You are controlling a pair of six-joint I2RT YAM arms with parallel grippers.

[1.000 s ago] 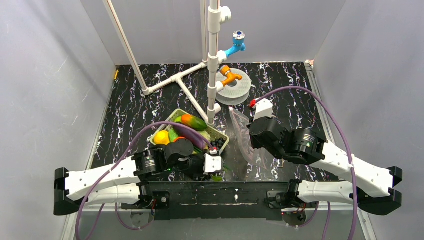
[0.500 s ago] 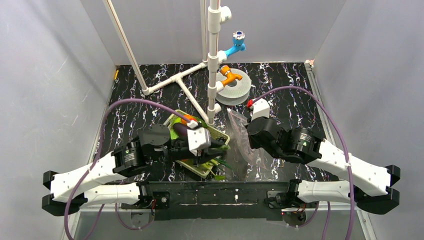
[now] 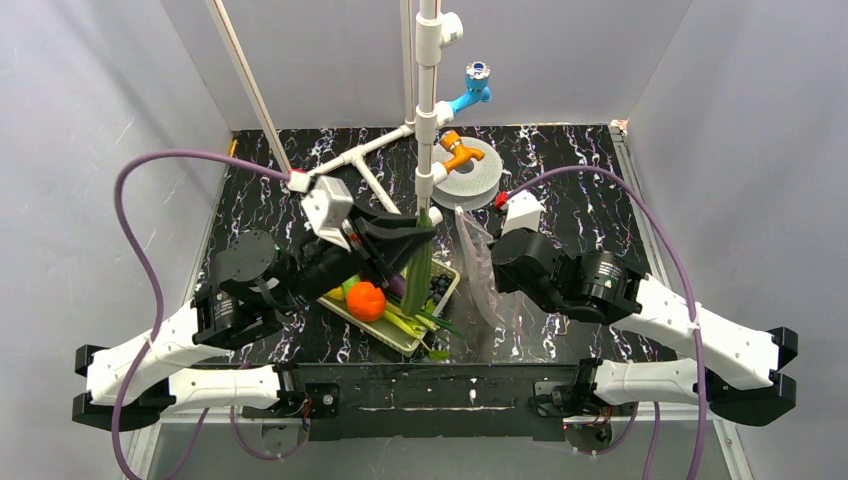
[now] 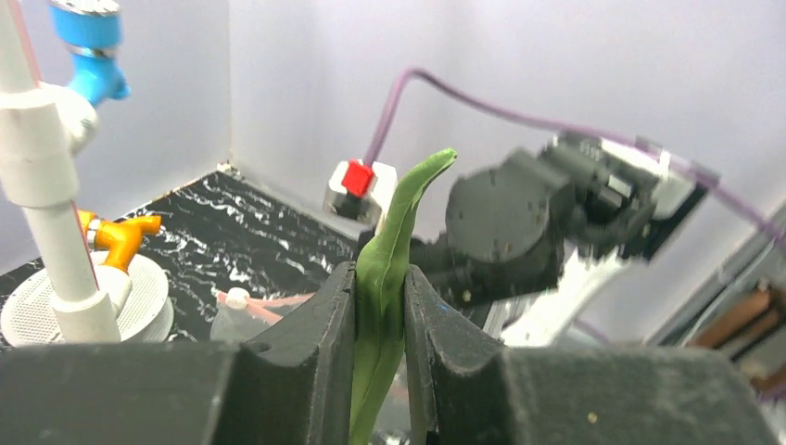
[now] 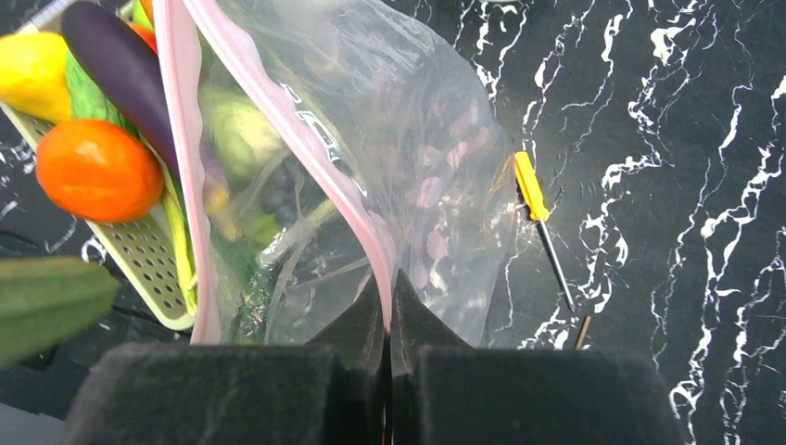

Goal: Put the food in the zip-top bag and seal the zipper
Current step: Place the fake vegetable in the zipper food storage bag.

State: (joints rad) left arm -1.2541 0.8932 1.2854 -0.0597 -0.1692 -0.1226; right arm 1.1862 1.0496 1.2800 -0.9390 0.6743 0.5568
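Zip-top bag [image 3: 484, 275] hangs from the right gripper [image 5: 389, 298], mouth up, just right of the mesh basket [image 3: 398, 338] and touching or nearly touching its right end. Right gripper jaws are fully pinched together on the zipper [image 5: 320, 167], gripping the pinkish strip on one lip. The other lip's strip runs down separately on the left of the wrist view, so the mouth stands parted. Bag is clear and crinkly. Basket items show blurred through it, and I cannot tell if any food is actually inside. Left gripper [image 4: 380, 278] sits up above the far right part of the basket, close to the white pipe stand [image 3: 427, 120], pointing toward the bag. Its jaws are narrowed onto a long green vegetable piece [image 4: 400, 218], clamped on both sides. In the top view that piece [image 3: 420, 272] hangs down nearly upright, with its lower end over the basket. The bag mouth is just right of it, near but apart. Basket holds an orange round fruit [image 5: 97, 169], a yellow fruit [image 5: 28, 69], a purple eggplant [image 5: 116, 65] and some green stalks, some poking over the near rim. A yellow-handled screwdriver [image 5: 531, 185] lies on the black marbled table [image 5: 695, 185], right of the bag.
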